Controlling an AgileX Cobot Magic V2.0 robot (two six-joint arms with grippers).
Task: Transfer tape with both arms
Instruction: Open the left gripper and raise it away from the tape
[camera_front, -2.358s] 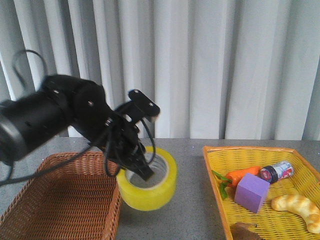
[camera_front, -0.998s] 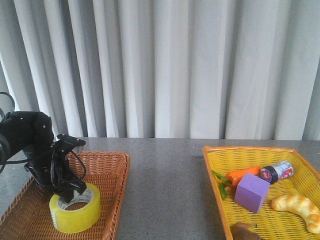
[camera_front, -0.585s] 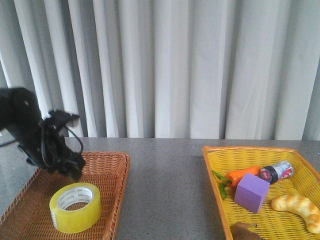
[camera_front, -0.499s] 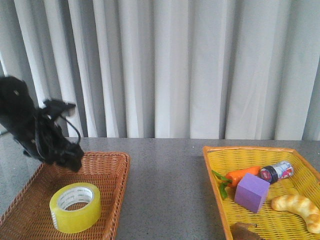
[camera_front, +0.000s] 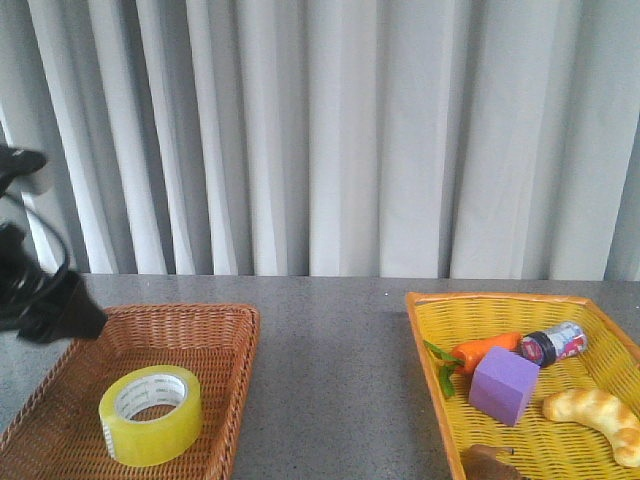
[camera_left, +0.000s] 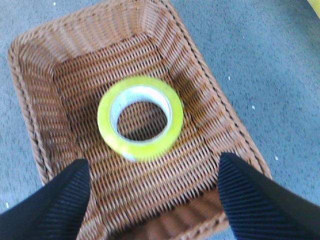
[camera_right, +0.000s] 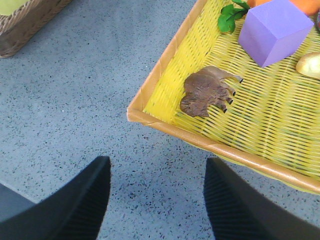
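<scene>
Tape (camera_front: 150, 415) lay flat in the left basket (camera_front: 215, 345), tray (camera_front: 440, 395) at right held cube (camera_front: 503, 385), carrot (camera_front: 485, 349), can (camera_front: 553, 342), bread (camera_front: 592, 409).

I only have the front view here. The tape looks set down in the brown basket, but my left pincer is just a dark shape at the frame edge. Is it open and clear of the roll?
Observer: Yes. In the left wrist view the left pincer is open, its fingers spread wide above the wicker basket, touching nothing.
Operator: Is the tape lying flat?
Observer: It is. The tape lies on its side face near the basket's middle, and wicker shows through the core hole.
Operator: Where is my right pincer? I can't see it at all.
Observer: The right pincer is open over bare table, beside the near corner of the yellow tray, holding nothing.
Operator: What's the brown lump in that corner?
Observer: A small brown toy animal, lying on its side.
</scene>
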